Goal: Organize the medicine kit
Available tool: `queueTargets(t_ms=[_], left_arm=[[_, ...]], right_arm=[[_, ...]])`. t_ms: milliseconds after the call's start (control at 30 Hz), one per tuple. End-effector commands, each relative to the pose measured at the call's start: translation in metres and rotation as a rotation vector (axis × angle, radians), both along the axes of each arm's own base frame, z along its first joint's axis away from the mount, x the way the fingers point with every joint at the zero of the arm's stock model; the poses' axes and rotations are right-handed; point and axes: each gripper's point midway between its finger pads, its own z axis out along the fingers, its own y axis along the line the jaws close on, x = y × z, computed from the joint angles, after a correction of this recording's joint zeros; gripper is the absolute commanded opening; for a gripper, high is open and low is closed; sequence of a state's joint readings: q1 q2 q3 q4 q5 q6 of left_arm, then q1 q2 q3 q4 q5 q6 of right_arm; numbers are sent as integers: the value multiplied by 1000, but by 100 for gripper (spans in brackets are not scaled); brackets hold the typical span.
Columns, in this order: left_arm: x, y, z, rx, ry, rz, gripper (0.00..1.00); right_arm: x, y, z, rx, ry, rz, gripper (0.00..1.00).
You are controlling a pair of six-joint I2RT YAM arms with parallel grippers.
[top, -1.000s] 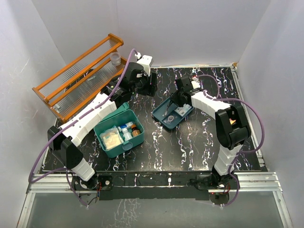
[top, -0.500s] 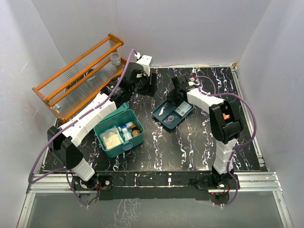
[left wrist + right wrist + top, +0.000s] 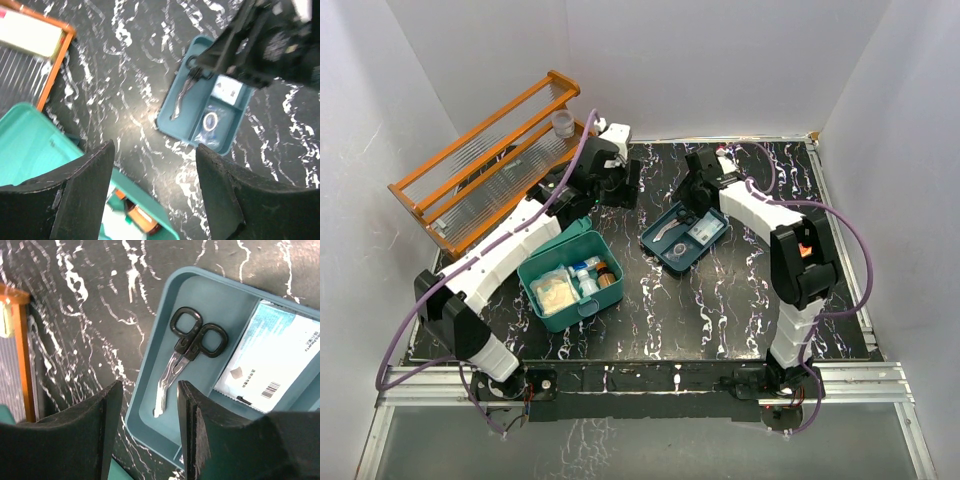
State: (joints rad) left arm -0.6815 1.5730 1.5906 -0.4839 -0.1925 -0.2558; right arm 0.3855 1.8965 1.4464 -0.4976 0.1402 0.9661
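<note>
The medicine kit (image 3: 552, 268) is a teal box standing open at the left of the table, holding a white pouch (image 3: 556, 294) and small bottles (image 3: 594, 276). Its corner and an amber bottle (image 3: 141, 219) show in the left wrist view. My left gripper (image 3: 624, 190) hangs open and empty behind the kit, above bare table (image 3: 155, 165). My right gripper (image 3: 693, 204) is open and empty above the far end of a shallow teal tray (image 3: 665, 256). In the right wrist view (image 3: 148, 395) its fingers straddle black-handled scissors (image 3: 189, 351) lying in the tray (image 3: 145, 385), without touching them.
An orange wooden rack (image 3: 485, 160) stands at the back left with a small cup (image 3: 561, 122) on it. The tray also holds a white printed packet (image 3: 272, 365) and a small round item (image 3: 210, 120). White walls close the table on three sides.
My right arm has swung its elbow and shifted the gripper slightly toward the tray's far end. My left gripper has drifted a little to the left. Nothing was picked up.
</note>
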Motion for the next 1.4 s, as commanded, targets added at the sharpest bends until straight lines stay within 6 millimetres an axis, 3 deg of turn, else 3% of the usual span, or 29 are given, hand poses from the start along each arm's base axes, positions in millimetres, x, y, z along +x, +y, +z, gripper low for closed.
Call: queueTargets(t_ms=[0,133,167,200,300,367,467,533,600,700,933,1167,1267,1367], left_arm=[[-26,61,-4,63,62,151,65],[-54,106,-36,152,176,241,68],[-61,117,-49,181,216,277,70],[-70,130,-49,186,231,315,71],[-89,158,-58,203,282,420,74],[-95,169,-59,184,290,479,75],[-92,177,-53,143,258,538,75],[-82,179,-41,114,211,569,75],[-69,177,-28,91,166,590,75],[-53,174,-10,56,113,607,75],[-33,161,9,-19,53,583,75],[-24,157,17,-47,22,576,75],[-23,153,13,-57,35,567,74],[-29,159,-9,-23,92,596,74]], right_arm=[[-1,12,56,-15,-163,206,46],[-15,18,56,-54,-186,325,52],[-20,20,70,-64,-227,363,55],[-24,25,73,-69,-244,404,56],[-38,54,84,-79,-308,569,60],[-54,85,91,-79,-353,727,61],[-89,136,97,-115,-401,939,62],[-108,159,94,-133,-409,1032,62],[-126,178,95,-141,-424,1111,62],[-146,196,78,-162,-401,1191,62],[-154,191,59,-242,-348,1209,56],[-149,171,48,-341,-314,1167,40],[-142,159,48,-420,-310,1135,32],[-134,148,54,-488,-321,1108,29]])
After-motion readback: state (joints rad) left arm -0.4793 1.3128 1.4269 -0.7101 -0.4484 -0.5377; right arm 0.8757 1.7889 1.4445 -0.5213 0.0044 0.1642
